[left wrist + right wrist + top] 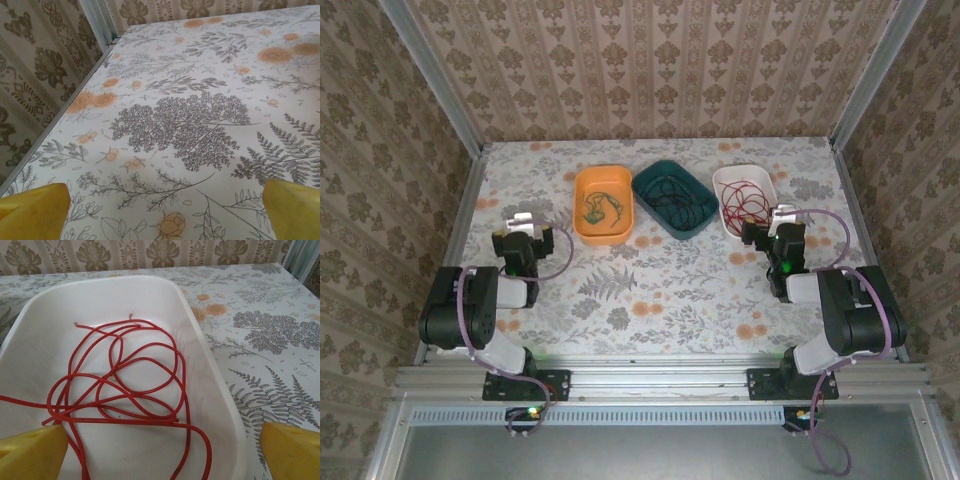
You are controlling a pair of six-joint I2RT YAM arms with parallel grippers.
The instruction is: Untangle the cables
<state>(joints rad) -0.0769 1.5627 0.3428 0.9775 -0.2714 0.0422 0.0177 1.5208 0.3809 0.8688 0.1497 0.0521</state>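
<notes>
While both arms sit folded | we see left gripper spread, empty, over the table | right gripper spread over the red cable in its white tray

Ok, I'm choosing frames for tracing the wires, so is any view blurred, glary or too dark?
Top external: even, soft light, no glare, but the black cable barely stands out against its dark teal bin. Right wrist: red cable crisp on the white bin, faint shadows only. Left wrist: tablecloth print sharp, softening far off.
</notes>
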